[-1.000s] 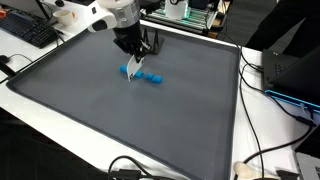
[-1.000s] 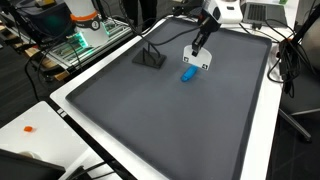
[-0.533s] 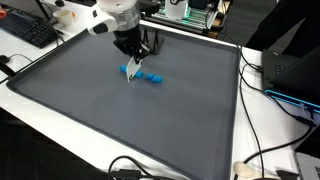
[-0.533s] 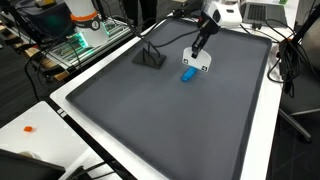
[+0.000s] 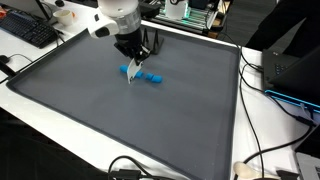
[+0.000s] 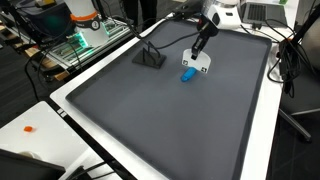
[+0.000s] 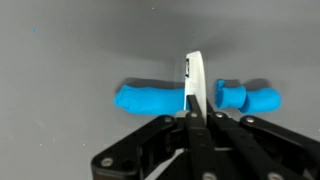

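Closest in, the wrist view shows my gripper [image 7: 193,116] with its two black fingers pressed together, pinching a thin white flat strip [image 7: 193,82] that sticks straight out from between the tips. Just past the strip lies a blue lumpy bar of soft-looking material [image 7: 150,98], set crosswise to my fingers on the dark grey flat mat [image 7: 60,40]. The strip cuts across the bar's middle, so blue shows on each side of it, one long piece on the left of the picture and two short ones on the right. From here I cannot tell whether the strip's edge touches the bar or hangs just above it.

In both exterior views my gripper [image 5: 132,60] [image 6: 202,54] points down at the mat [image 5: 100,120] [image 6: 150,120], with the strip [image 5: 132,72] [image 6: 201,63] at its tip and the bar [image 5: 146,76] [image 6: 187,74] directly beneath and beside it. One of these views shows the bar only in part, while the wrist view shows both its ends.

Farther off, an exterior view shows a black wedge-shaped stand [image 6: 150,57] on the mat, well apart from the bar, and a small orange piece [image 6: 29,129] on the white table edge. An exterior view also shows a black keyboard [image 5: 28,30] beyond the mat's corner.
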Robot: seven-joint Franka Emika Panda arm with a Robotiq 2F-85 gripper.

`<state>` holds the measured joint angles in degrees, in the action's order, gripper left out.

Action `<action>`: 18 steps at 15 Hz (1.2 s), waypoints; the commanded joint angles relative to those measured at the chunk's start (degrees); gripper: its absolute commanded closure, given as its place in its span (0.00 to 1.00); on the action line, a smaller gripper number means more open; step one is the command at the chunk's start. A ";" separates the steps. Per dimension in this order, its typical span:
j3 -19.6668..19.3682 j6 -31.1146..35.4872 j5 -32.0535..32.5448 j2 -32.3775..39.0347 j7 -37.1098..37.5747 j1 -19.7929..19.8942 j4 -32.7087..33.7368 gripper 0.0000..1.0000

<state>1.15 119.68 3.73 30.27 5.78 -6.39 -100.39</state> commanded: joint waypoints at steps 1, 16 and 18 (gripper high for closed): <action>-0.04 1.31 0.94 2.40 -0.42 -0.02 0.36 0.99; 2.13 -4.03 -8.44 4.56 -3.05 3.26 3.91 0.99; 2.45 -3.98 -8.62 4.23 -4.85 3.20 3.42 0.99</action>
<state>2.04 116.41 -2.95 33.25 3.20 -4.03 -96.75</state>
